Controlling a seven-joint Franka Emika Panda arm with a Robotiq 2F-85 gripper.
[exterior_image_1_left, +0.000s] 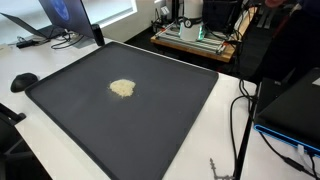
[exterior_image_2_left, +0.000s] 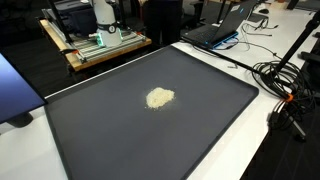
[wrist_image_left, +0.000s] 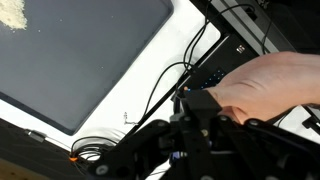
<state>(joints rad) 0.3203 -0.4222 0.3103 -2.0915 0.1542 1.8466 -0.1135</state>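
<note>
Crumb pile (exterior_image_1_left: 122, 88) sits intact mid dark mat (exterior_image_1_left: 150, 115) on the white worktop (exterior_image_2_left: 255, 150); wrist view puts it far off in the corner, camera over the cables (wrist_image_left: 100, 148) beyond the mat edge; jaws dark and blurred, but nearly closed, most likely on something; judging nothing started, all work left.
</note>
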